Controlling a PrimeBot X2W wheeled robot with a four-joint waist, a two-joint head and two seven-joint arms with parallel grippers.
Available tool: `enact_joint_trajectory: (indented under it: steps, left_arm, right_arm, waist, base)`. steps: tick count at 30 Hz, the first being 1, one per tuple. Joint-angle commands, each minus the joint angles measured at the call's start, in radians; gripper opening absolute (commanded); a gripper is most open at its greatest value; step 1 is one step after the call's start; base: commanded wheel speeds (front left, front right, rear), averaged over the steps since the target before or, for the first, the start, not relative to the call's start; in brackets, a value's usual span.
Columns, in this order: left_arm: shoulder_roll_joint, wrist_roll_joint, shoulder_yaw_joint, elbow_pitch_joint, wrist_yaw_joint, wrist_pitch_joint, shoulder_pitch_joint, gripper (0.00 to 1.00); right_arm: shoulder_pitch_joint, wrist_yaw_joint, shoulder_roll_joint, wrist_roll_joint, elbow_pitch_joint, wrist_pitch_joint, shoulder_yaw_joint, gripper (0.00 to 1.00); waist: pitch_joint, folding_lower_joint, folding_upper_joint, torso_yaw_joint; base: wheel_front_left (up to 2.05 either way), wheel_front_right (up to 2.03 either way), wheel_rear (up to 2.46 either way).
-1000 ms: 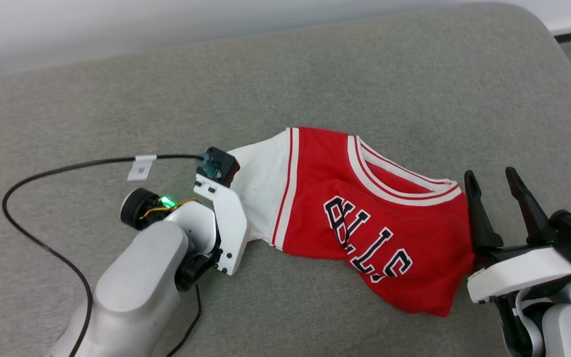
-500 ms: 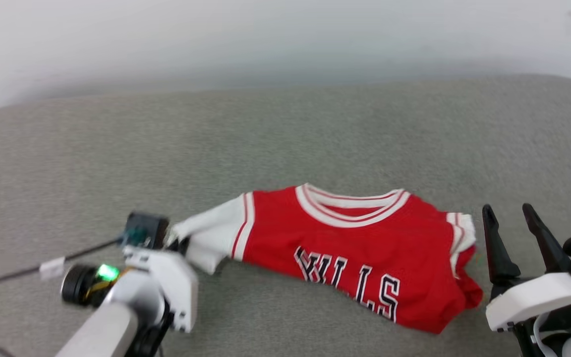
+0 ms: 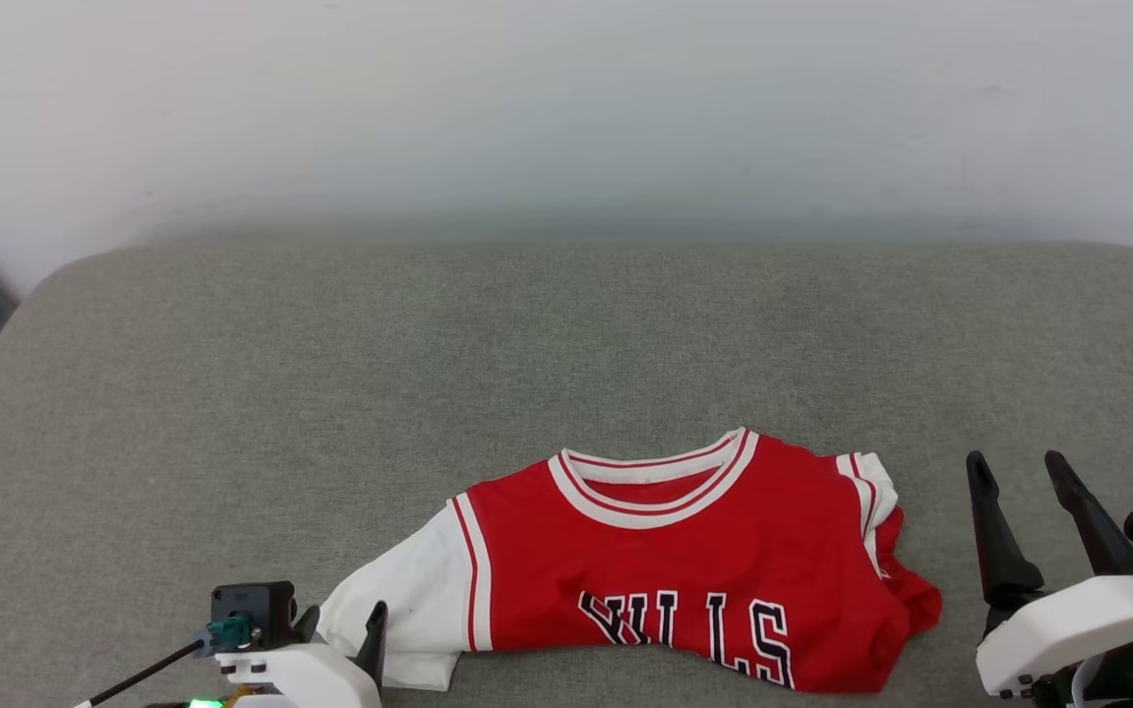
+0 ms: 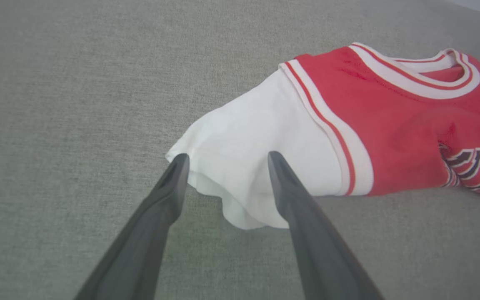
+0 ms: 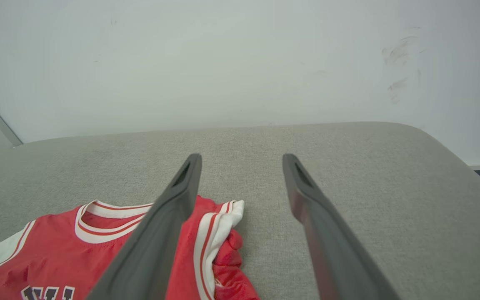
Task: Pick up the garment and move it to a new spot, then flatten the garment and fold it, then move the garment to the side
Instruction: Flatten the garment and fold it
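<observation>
Garment (image 3: 665, 551) lay face up at the cushion's (image 3: 566, 334) near edge, about mid-width, collar toward the cushion's far side. Lower body looked tucked under; lettering cut off at the fold.

Left gripper (image 4: 227, 157) sat at the cushion's near-left, fingers spread, gripping nothing. They straddled the hem of the white sleeve (image 4: 256, 146); contact could not be told. Right gripper (image 3: 1016, 462) sat at the cushion's near-right, also spread and empty, just beside the bunched sleeve (image 5: 223, 216).

Judged step: flattening, the move to a new spot looking done. To do it well:
- close left on the sleeve hem, both layers
- take the bunched sleeve with right
- draw the two apart evenly, low over the cushion, so the body does not slide
- then free the tucked lower part

Count: one garment, two sleeves, one collar, two grippers, four fingers, one cushion.
</observation>
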Motion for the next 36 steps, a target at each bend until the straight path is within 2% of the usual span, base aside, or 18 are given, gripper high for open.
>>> enact_joint_trajectory:
  steps: [1,10,14,19,25,33,34,35,36]
  left_arm:
    - [-0.004,0.019,0.014,-0.010,0.005,-0.052,-0.017,1.00]
    - [-0.012,0.091,0.052,-0.071,0.002,-0.270,-0.071,1.00]
    - [-0.014,0.116,0.055,-0.111,0.006,-0.322,-0.089,1.00]
    - [-0.006,0.135,0.047,-0.154,0.014,-0.322,-0.101,1.00]
    - [0.001,0.153,0.034,-0.194,0.022,-0.308,-0.115,1.00]
    - [-0.007,0.157,0.019,-0.192,0.019,-0.306,-0.129,1.00]
    - [-0.008,0.155,0.018,-0.187,0.016,-0.310,-0.131,1.00]
    - [-0.009,0.152,0.016,-0.182,0.015,-0.310,-0.132,1.00]
    - [-0.012,0.148,0.015,-0.177,0.013,-0.310,-0.132,1.00]
  right_arm:
    - [0.016,0.000,0.001,0.002,-0.007,0.008,-0.005,1.00]
    - [0.025,0.000,0.001,0.022,-0.002,0.045,-0.025,1.00]
    - [0.034,0.000,0.001,0.022,0.009,0.090,-0.035,1.00]
    - [0.028,0.000,0.002,0.031,0.046,0.282,-0.032,1.00]
    - [-0.014,0.000,-0.042,0.067,0.068,0.543,0.048,1.00]
    - [-0.082,0.000,-0.092,0.116,0.133,0.641,0.146,1.00]
    - [-0.090,0.000,-0.103,0.115,0.138,0.643,0.158,0.29]
    - [-0.100,0.000,-0.113,0.112,0.135,0.635,0.163,0.00]
    - [-0.108,0.000,-0.116,0.113,0.131,0.630,0.164,0.00]
  waist:
    - [-0.015,0.0000,-0.0001,-0.005]
    - [-0.035,0.0000,-0.0001,-0.016]
    - [-0.038,0.0000,-0.0001,-0.008]
    - [-0.031,0.0000,-0.0001,0.011]
    - [0.010,0.0000,-0.0001,0.050]
    - [0.073,0.0000,-0.0001,0.085]
    - [0.075,0.0000,-0.0001,0.087]
    - [0.077,0.0000,-0.0001,0.087]
    - [0.078,0.0000,-0.0001,0.086]
  base:
    - [0.00,0.00,0.00]
    - [0.00,0.00,0.00]
    - [0.00,0.00,0.00]
    - [0.00,0.00,0.00]
    - [0.00,0.00,0.00]
    - [0.00,0.00,0.00]
    - [0.00,0.00,0.00]
    - [0.00,0.00,0.00]
    - [0.00,0.00,0.00]
